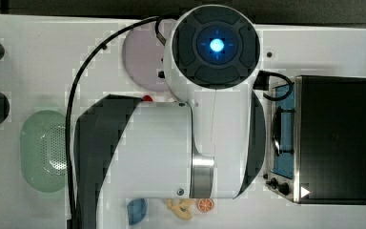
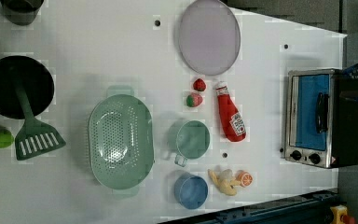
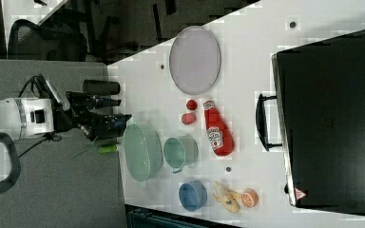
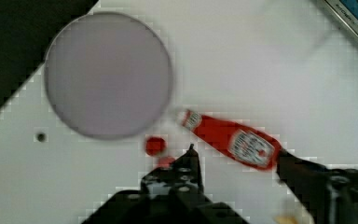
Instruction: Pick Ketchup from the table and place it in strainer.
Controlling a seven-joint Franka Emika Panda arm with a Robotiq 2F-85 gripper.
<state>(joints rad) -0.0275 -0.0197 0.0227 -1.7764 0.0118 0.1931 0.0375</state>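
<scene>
The Ketchup [image 2: 230, 116], a red bottle with a white label, lies on its side on the white table, between the toaster oven and a green cup; it also appears in the right view [image 3: 217, 134] and the wrist view [image 4: 228, 137]. The strainer [image 2: 120, 140], a pale mint-green oval basket with holes, stands at the left view's left of the cup, and I see it too in the top view [image 1: 43, 150] and the right view [image 3: 142, 152]. My gripper [image 4: 237, 156] hangs open well above the bottle, its dark fingertips [image 4: 191, 154] apart with nothing between them. In the right view the gripper [image 3: 119, 110] sits high off the table.
Two red strawberries [image 2: 196, 92] lie beside the bottle's cap. A purple plate [image 2: 209, 36], a green cup [image 2: 192, 140], a blue bowl [image 2: 191, 190], banana and orange pieces [image 2: 228, 181], a toaster oven [image 2: 314, 116], a black pan [image 2: 18, 86], a green spatula [image 2: 35, 135] and a lime [image 2: 0, 138] share the table.
</scene>
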